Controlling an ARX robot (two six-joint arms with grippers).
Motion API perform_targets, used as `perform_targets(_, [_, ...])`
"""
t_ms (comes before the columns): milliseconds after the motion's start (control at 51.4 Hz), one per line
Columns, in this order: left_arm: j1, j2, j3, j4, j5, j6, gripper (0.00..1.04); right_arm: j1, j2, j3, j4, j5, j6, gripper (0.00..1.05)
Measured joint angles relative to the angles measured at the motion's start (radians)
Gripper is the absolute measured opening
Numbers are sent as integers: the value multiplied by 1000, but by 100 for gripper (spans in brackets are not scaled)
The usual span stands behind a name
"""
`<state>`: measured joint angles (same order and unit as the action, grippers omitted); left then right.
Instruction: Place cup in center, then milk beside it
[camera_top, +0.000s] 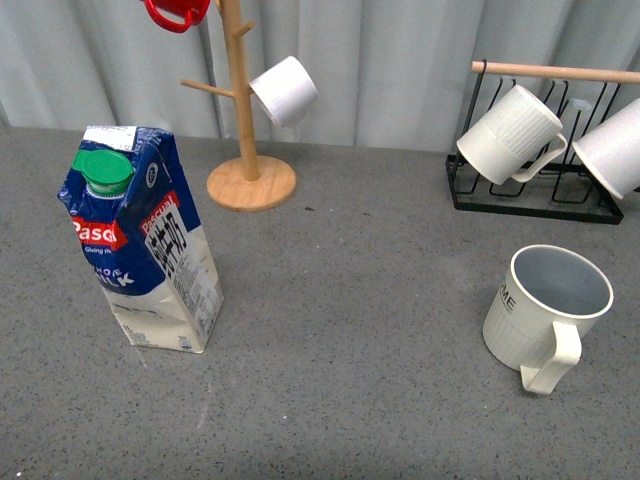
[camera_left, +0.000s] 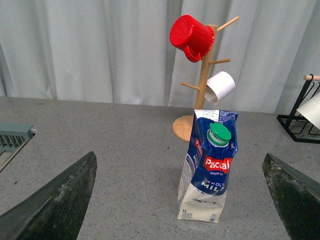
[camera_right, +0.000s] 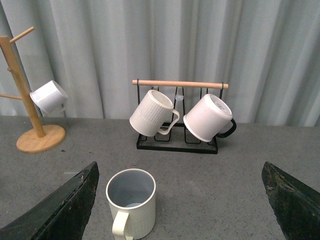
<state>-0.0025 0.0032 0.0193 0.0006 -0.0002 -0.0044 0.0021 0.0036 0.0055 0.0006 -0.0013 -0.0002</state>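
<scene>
the cup (camera_top: 545, 305) stands upright near the right edge of the bench (camera_top: 350, 330), the left jaws and right jaws both wide open and empty, so the right jaws should take its rim away from the handle (camera_top: 555, 360).

There was one milk carton (camera_top: 140, 240), one wooden mug tree (camera_top: 243, 120) and one wire rack (camera_top: 500, 204). Cups numbered five: one cream smooth cup (camera_top: 545, 305) on the table (camera_top: 350, 350), two on the tree, two on the rack.
</scene>
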Motion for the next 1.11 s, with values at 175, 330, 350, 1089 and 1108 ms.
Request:
perform_targets(175, [0, 0, 0, 0, 0, 0, 98, 0, 0, 0, 0, 0, 0, 95])
perform_targets(330, [0, 0, 0, 0, 0, 0, 98, 0, 0, 0, 0, 0, 0, 95])
perform_targets(350, [0, 0, 0, 0, 0, 0, 98, 0, 0, 0, 0, 0, 0, 95])
perform_targets(1089, [0, 0, 0, 0, 0, 0, 98, 0, 0, 0, 0, 0, 0, 95])
perform_targets(1108, [0, 0, 0, 0, 0, 0, 98, 0, 0, 0, 0, 0, 0, 95])
